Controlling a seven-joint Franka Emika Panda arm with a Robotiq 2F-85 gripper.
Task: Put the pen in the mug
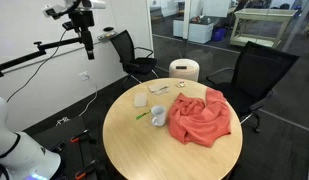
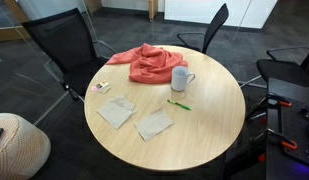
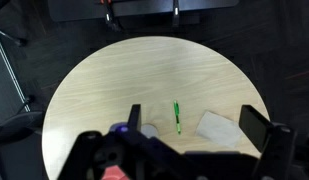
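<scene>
fingers (image 3: 255, 127) spread wide above thin, short green pen (image 3: 177, 116)

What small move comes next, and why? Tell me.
Probably lower the open gripper toward the pen: it lies flat on the table near the mug, ungrasped, and the wrist view shows the gripper high above it.

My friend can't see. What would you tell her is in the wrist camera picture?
A green pen lies near the middle of a round wooden table, seen from above. The open gripper frames the bottom, with a white paper beside the pen.
</scene>
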